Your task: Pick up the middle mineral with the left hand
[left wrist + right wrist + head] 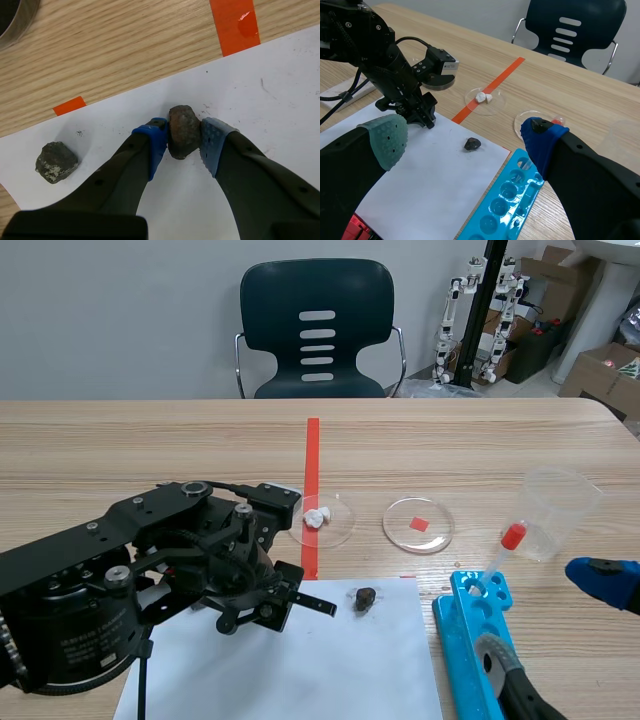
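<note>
Left wrist view: left gripper (185,139) is clamped on the brown mineral (183,131) — both blue pads (158,137) are pressed to its sides, over the paper (280,100). I can't tell whether it's off the sheet or touching it. Grey rock (56,161) lies on the paper beside the gripper, well apart from the mineral and near the sheet's edge.

In the scene view the left arm sits low over the paper and the mineral is hidden behind the gripper. Another rock, a dark brown one, is at 3 o'clock of the gripper, near it. From that rock I see:
- dish (340,530) with white bits at 11 o'clock
- second dish (400,532) at 1 o'clock
- cup (560,502) at 2 o'clock
- blue rack (462,625) at 4 o'clock

Right gripper (465,142) is spread wide — nothing between its fingers, above the table's right side by the rack.
</note>
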`<move>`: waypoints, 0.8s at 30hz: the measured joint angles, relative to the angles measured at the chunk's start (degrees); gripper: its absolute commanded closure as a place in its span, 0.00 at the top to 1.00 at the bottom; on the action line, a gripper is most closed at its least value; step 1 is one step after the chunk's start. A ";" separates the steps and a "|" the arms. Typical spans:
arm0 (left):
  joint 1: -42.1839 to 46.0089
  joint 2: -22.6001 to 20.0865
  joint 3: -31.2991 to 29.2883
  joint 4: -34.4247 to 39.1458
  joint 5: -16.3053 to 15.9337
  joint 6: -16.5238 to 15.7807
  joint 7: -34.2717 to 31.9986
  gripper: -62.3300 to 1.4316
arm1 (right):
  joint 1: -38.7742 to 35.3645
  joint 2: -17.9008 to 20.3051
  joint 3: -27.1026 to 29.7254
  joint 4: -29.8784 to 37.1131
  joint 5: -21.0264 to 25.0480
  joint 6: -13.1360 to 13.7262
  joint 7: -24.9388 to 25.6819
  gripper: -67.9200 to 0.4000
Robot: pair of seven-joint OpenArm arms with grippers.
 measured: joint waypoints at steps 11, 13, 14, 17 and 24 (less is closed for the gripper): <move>-0.02 0.00 0.00 0.00 0.00 0.00 0.04 0.11 | 0.00 0.00 0.00 0.00 0.00 0.00 0.00 0.70; -0.02 0.00 0.00 0.00 0.00 0.00 0.04 0.11 | 0.00 0.00 0.00 0.00 0.00 0.00 0.00 0.70; -0.02 0.00 0.00 0.00 -0.02 0.00 0.00 0.11 | 0.00 0.00 0.00 0.00 0.00 0.00 0.00 0.70; 0.00 -0.26 0.00 0.02 -0.39 -0.04 -0.46 0.11 | 0.00 0.00 0.00 0.00 0.00 0.00 0.00 0.70; 1.03 -5.42 -0.28 3.17 -3.23 -0.39 -10.73 0.11 | 0.00 0.00 0.00 0.00 0.02 0.00 0.00 0.70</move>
